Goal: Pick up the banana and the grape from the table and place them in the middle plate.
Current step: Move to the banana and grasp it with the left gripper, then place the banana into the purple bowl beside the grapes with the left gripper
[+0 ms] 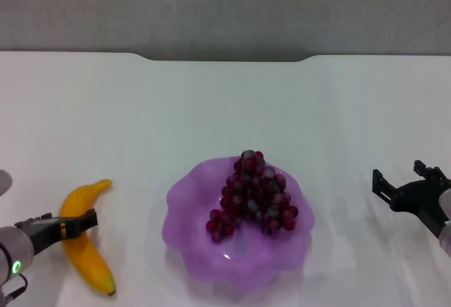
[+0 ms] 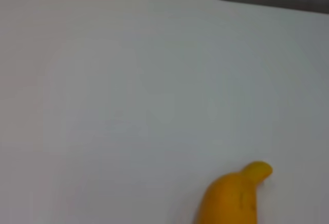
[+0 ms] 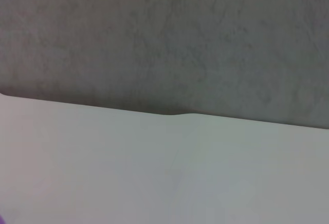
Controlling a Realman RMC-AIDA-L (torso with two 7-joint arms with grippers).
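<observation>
One banana (image 1: 86,245) lies flat on the white table (image 1: 225,103), to the left of the plate. It is yellow-orange and curved; its long axis runs from the near end to a narrow tip pointing away and slightly right. The left gripper (image 1: 79,224) is over its middle; I cannot tell how wide the fingers are. One grape (image 1: 251,196) bunch, dark red and shiny, rests in the single purple middle plate (image 1: 192,240). The right gripper (image 1: 403,184) hangs apart at the right with its fingers spread and holding nothing.

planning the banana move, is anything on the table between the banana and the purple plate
Nothing visible: only bare table lies between the banana and the purple plate. The grapes already fill the plate's far middle. The left gripper is at the banana; the right gripper is off to the plate's right.
</observation>
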